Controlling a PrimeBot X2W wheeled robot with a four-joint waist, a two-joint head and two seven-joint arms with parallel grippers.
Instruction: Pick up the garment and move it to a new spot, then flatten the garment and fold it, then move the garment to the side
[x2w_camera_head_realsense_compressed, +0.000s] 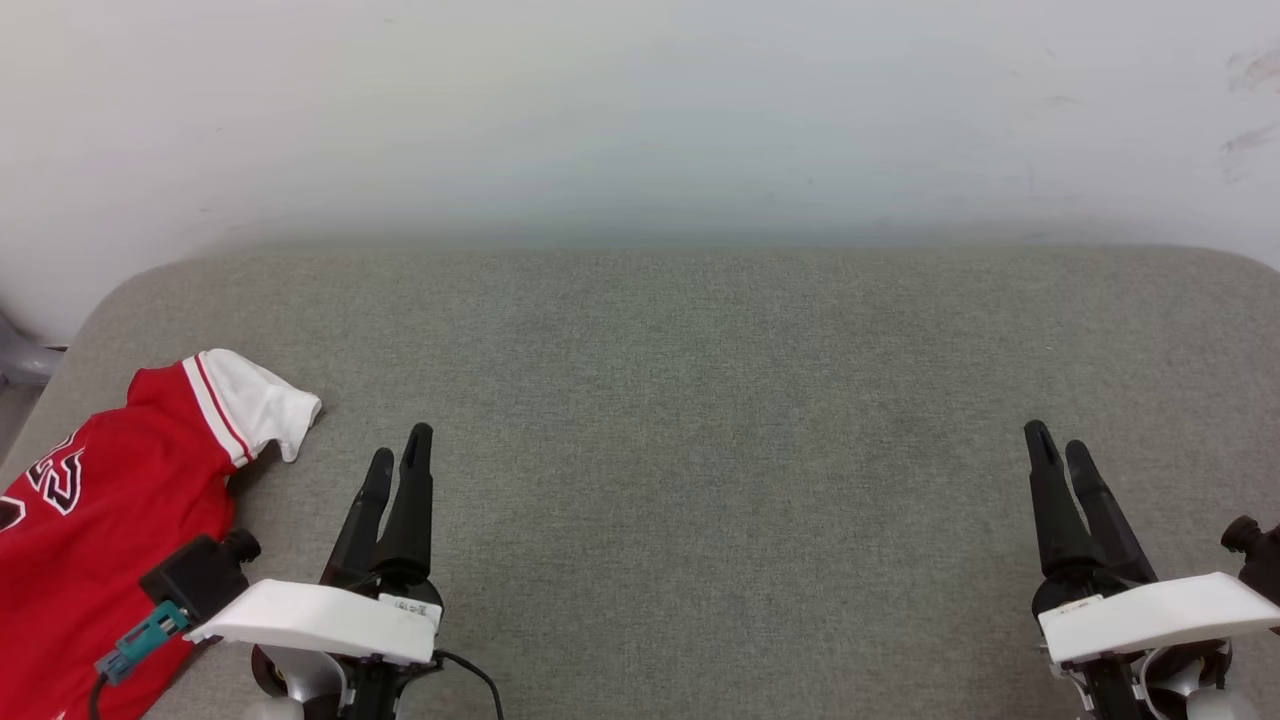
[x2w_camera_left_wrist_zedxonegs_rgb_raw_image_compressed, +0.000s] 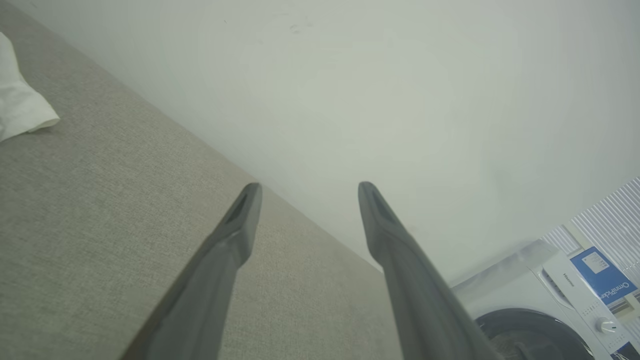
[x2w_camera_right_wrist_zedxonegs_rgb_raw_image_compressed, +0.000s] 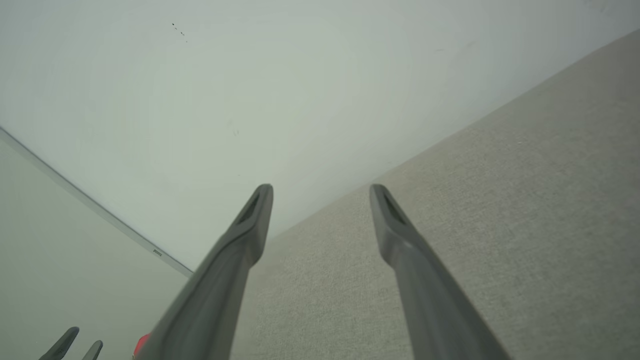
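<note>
Garment (x2w_camera_head_realsense_compressed: 110, 520) lies at the worktop's (x2w_camera_head_realsense_compressed: 700, 400) near-left corner, long axis roughly along the left edge, partly out of frame. Left gripper (x2w_camera_head_realsense_compressed: 398, 450) sits just to its right, fingers wide and empty. Right gripper (x2w_camera_head_realsense_compressed: 1058, 440), also wide and empty, is well apart near the right edge, so the left arm looks best placed for the pick.

Garment (x2w_camera_head_realsense_compressed: 120, 500) on cushion (x2w_camera_head_realsense_compressed: 700, 450), far left

A: Bright?
B: Yes, even and soft, from overhead it seems; the wall (x2w_camera_head_realsense_compressed: 640, 100) bleaches almost white in the head view.
A: Any shadows?
B: Only a faint one under the sleeve of the garment (x2w_camera_head_realsense_compressed: 110, 500).
A: Sharpness?
B: Head view crisp. Both wrist views carry a milky haze that greys the dark fingers (x2w_camera_left_wrist_zedxonegs_rgb_raw_image_compressed: 235, 235), which are soft-edged up close.
</note>
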